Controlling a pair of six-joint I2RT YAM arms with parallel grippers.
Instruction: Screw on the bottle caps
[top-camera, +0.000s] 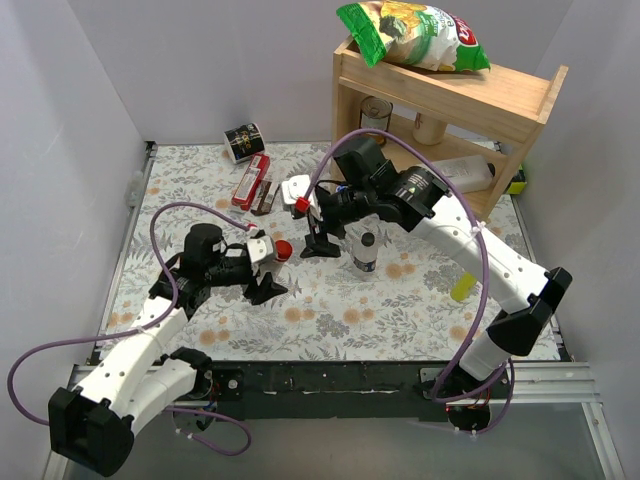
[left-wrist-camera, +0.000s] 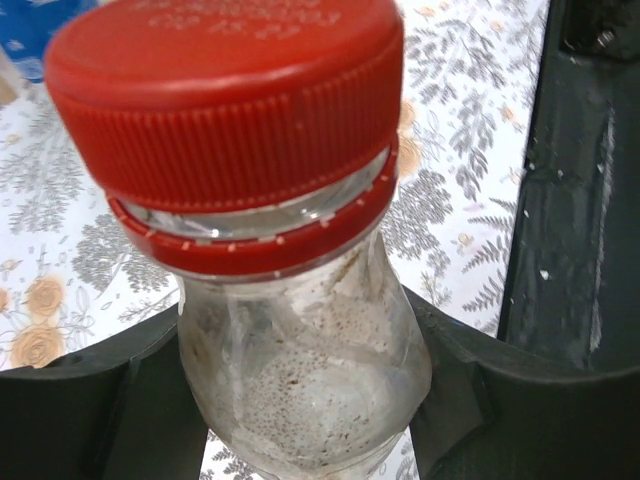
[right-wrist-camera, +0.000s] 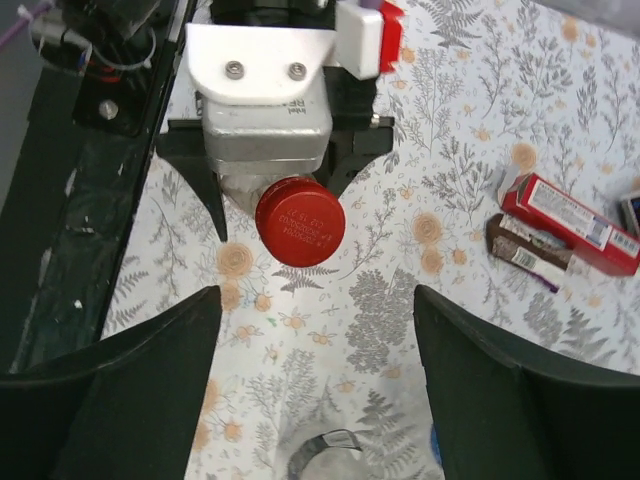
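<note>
My left gripper (left-wrist-camera: 305, 405) is shut on a clear bottle (left-wrist-camera: 300, 360), its black fingers (left-wrist-camera: 90, 400) pressing both sides below the neck. A red cap (left-wrist-camera: 220, 110) sits on that bottle, above its red ring. From above, the red cap (top-camera: 283, 250) points toward the right arm. My right gripper (right-wrist-camera: 315, 370) stands open just short of the red cap (right-wrist-camera: 300, 221), with nothing between its fingers (right-wrist-camera: 520, 390). In the top view the right gripper (top-camera: 322, 240) hangs beside a standing bottle with a dark cap (top-camera: 366, 250).
A red box (top-camera: 251, 180) and a dark bar (top-camera: 264, 197) lie at the back left, near a black tin (top-camera: 242, 141). A wooden shelf (top-camera: 450, 90) with a chips bag (top-camera: 415, 30) stands back right. A yellow item (top-camera: 461, 288) lies under the right arm.
</note>
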